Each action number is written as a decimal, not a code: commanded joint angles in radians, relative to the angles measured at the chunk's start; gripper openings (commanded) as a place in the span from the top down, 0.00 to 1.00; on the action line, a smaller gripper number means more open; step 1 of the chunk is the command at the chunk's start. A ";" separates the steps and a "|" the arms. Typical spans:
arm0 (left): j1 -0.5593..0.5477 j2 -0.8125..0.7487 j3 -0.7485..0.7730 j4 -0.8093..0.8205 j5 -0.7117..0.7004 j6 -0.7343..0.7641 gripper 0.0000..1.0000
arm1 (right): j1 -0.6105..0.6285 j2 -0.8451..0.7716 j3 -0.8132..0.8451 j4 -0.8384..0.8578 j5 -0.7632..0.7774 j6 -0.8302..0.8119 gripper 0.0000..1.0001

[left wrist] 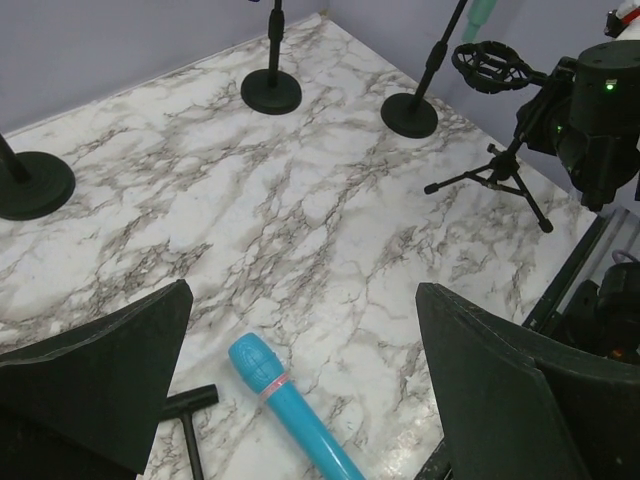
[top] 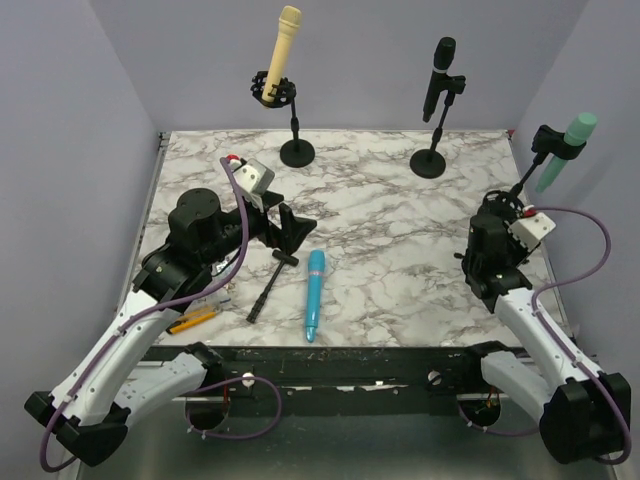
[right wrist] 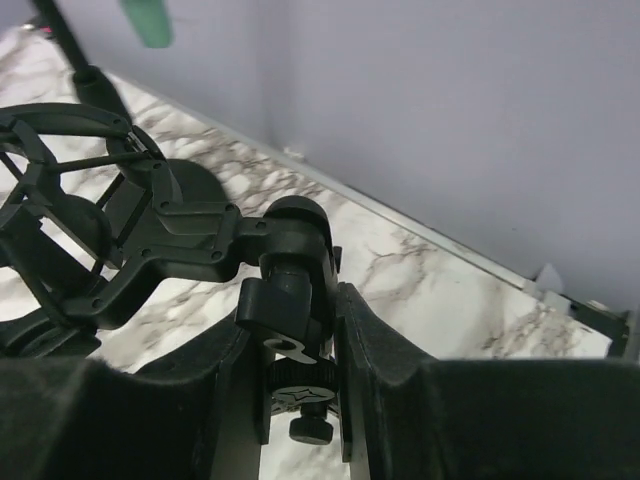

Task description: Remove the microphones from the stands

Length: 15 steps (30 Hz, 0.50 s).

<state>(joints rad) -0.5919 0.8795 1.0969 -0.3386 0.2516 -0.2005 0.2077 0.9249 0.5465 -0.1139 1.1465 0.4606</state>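
**Gripping the stand while the microphone lies on the table**

The right gripper is closed narrowly on the small black stand. One finger presses each side of the knuckle joint just behind the stand's round cradle. Ahead of that gripper, a green microphone is clipped to a taller stand at the table's far corner.

The left gripper hangs above the marble table with its fingers spread wide and holding nothing. The blue microphone lies flat on the table below the gap between those fingers. Its rounded head points forward and its body runs back under the gripper. It is well apart from the stand in the right gripper. A black T-shaped tool lies just beside the microphone, under the left finger.

Far ahead of both grippers, a cream microphone and a black microphone sit on their own round-based stands.
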 commanded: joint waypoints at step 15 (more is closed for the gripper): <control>-0.049 -0.032 -0.003 0.016 -0.011 0.005 0.01 | -0.171 0.073 -0.016 -0.044 -0.032 0.059 0.21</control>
<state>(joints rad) -0.6308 0.8684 1.0969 -0.3386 0.2470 -0.1993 0.0437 1.0416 0.5442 -0.1658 1.1683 0.5121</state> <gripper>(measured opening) 0.982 0.610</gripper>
